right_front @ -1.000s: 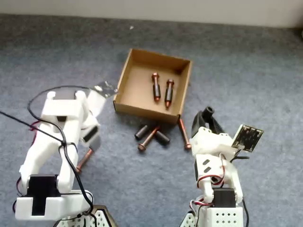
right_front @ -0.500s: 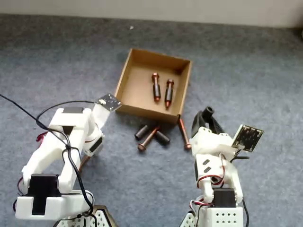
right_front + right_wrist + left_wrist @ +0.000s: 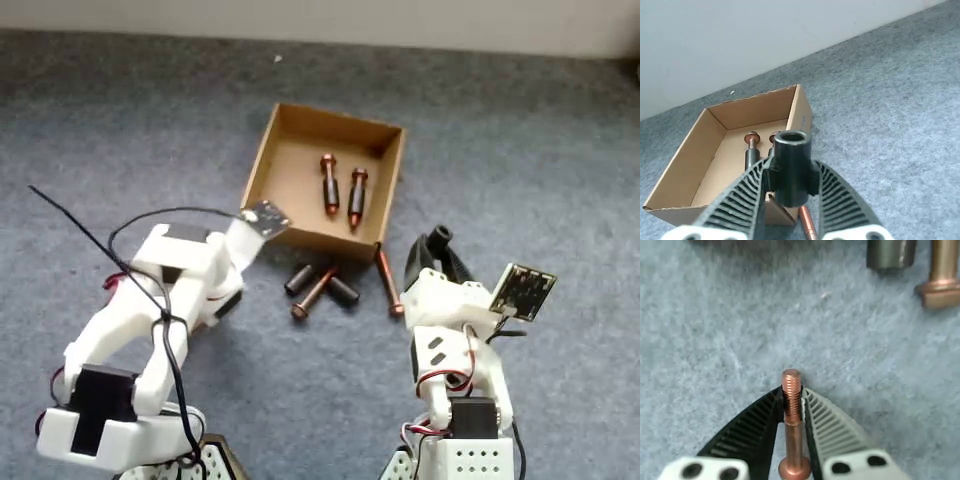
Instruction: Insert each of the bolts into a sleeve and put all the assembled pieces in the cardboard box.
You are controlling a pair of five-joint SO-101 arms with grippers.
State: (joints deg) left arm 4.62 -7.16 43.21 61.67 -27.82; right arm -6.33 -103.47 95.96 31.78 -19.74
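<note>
My left gripper [image 3: 791, 391] is shut on a copper bolt [image 3: 792, 410], threaded end pointing out over the grey carpet. Ahead of it lie a dark sleeve [image 3: 891, 252] and another bolt's head [image 3: 939, 289]. In the high view the left arm [image 3: 190, 280] sits left of the loose parts: two sleeves [image 3: 299, 278] [image 3: 343, 291] and two bolts [image 3: 314, 291] [image 3: 388, 282]. My right gripper [image 3: 790, 165] is shut on a dark sleeve [image 3: 791, 170], held upright to the right of the cardboard box [image 3: 262, 170]. Two assembled pieces [image 3: 329, 183] [image 3: 356, 196] lie in the box.
Grey carpet covers the whole work area, with a pale wall [image 3: 740, 40] beyond the box. A black cable [image 3: 110, 240] loops off the left arm. The right arm's base [image 3: 460, 400] stands near the front edge.
The left arm has swung right toward the loose sleeves and bolts, taking with it the bolt that lay beside it. The right arm has kept still with its sleeve.
</note>
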